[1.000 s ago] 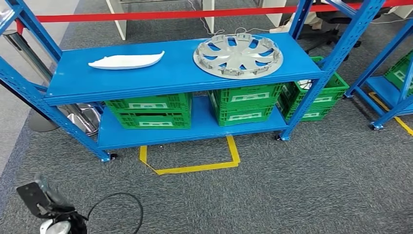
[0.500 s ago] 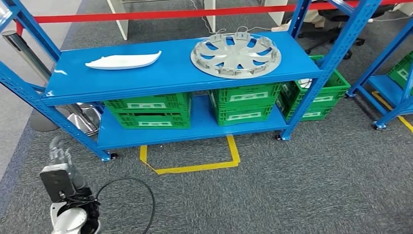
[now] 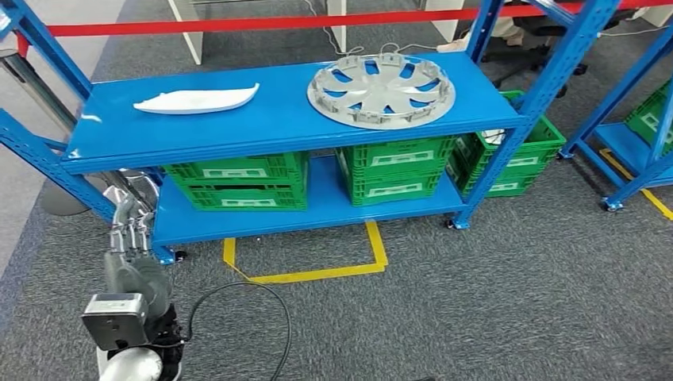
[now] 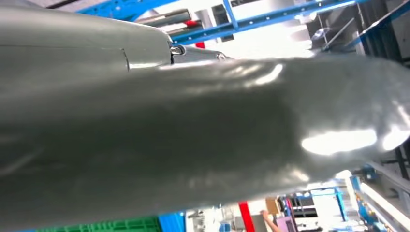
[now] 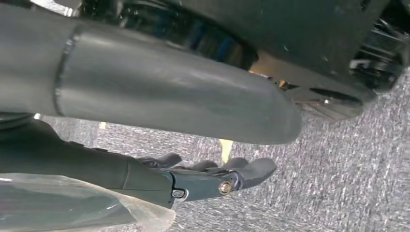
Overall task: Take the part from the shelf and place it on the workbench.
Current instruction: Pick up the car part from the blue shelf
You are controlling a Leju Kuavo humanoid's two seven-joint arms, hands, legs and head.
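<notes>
1. The big blue shelf [image 3: 278,131] stands in front of the robot. The round grey wheel cover [image 3: 381,79] lies flat on the right part of its top board. The long white part [image 3: 196,99] lies flat on the left part, well apart from the wheel cover. The task does not say which one to take.
2. The left hand [image 3: 127,238] is low, beside the shelf's left leg, with its fingers pointing up. It holds nothing and its fingers look a little apart. It is nearer the white part, so that looks like the one to go for.
3. To do this well, I think the hand should go up above the board's front edge first, then come down on the white part's middle and grip it gently.
4. The right hand [image 5: 212,179] hangs over the floor. Its fingers curl a bit and hold nothing.
5. Green crates [image 3: 246,182] sit on the low board.
6. The floor is grey carpet [image 3: 516,302], with yellow tape [image 3: 317,274] marking a box and a black cable [image 3: 238,317] lying beside the left arm. A red barrier tape [image 3: 238,25] runs behind the shelf.
</notes>
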